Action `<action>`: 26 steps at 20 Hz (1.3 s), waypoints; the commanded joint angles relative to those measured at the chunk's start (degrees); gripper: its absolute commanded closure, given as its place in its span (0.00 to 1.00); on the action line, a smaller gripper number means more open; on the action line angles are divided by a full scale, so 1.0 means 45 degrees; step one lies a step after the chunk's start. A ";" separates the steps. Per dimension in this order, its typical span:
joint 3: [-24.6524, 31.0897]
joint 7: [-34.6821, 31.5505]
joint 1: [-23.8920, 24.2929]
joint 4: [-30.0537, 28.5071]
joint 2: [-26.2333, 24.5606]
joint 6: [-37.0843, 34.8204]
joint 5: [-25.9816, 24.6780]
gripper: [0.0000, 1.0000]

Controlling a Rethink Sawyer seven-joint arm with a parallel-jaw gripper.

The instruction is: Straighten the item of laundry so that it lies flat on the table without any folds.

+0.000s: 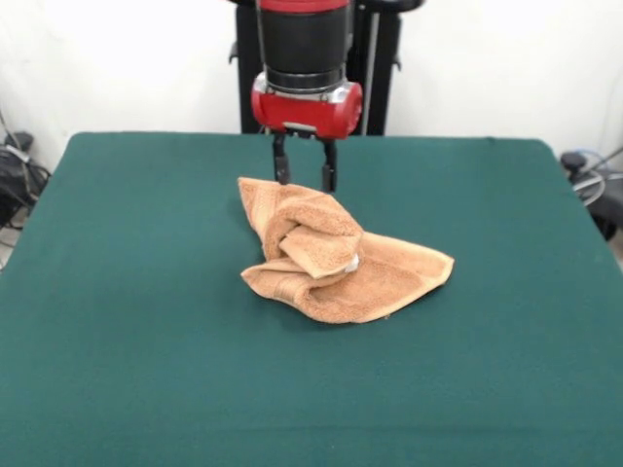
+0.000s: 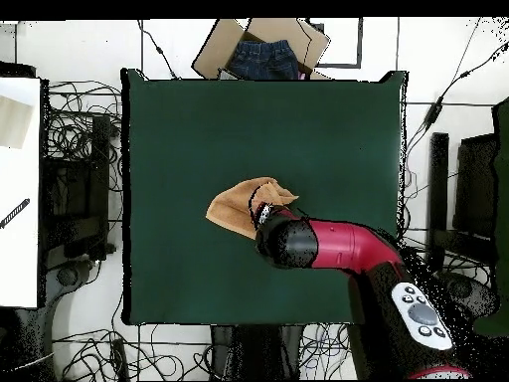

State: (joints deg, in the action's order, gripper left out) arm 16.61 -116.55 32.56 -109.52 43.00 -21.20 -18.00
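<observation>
Crumpled towel [image 1: 341, 261] on the green bench [image 1: 146, 341] — hand [image 1: 304, 178] poised at its far edge.

The orange-tan towel is seen bunched near the bench's middle, one part rolled over a flatter layer. The hand's two fingers are parted and empty, just above the towel's raised corner — whether touching it cannot be told. A cardboard box [image 2: 214, 52] holding jeans [image 2: 263, 60] is seen beyond the bench.

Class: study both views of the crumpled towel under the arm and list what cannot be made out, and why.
- Overhead view: the tool is hidden beneath the arm's wrist, which also covers part of the towel.
- Front view: the towel folds over itself, hiding its inner layers and underside.
- Front view: whether the tool touches the towel is unclear.
</observation>
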 commanded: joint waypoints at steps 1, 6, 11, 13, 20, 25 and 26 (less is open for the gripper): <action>0.0110 0.0836 0.0469 -0.0664 -0.0489 -0.0867 -0.1044 0.00; 0.0150 0.0679 0.0411 -0.0562 -0.0529 -0.0883 -0.1151 0.00; 0.0044 0.0383 0.0179 -0.0149 -0.0862 -0.0775 -0.1289 0.00; -0.0079 0.0152 0.0000 0.0102 -0.1218 -0.0509 -0.1372 0.00; -0.0647 -0.0707 -0.0908 0.0875 -0.2118 0.0452 -0.1418 0.00; -0.0920 -0.0864 -0.1260 0.1366 -0.2650 0.0771 -0.1386 0.00; -0.0963 -0.0875 -0.1303 0.1446 -0.2762 0.0877 -0.1395 0.00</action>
State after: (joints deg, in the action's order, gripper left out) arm 15.68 -116.55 29.22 -107.15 35.50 -21.17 -20.30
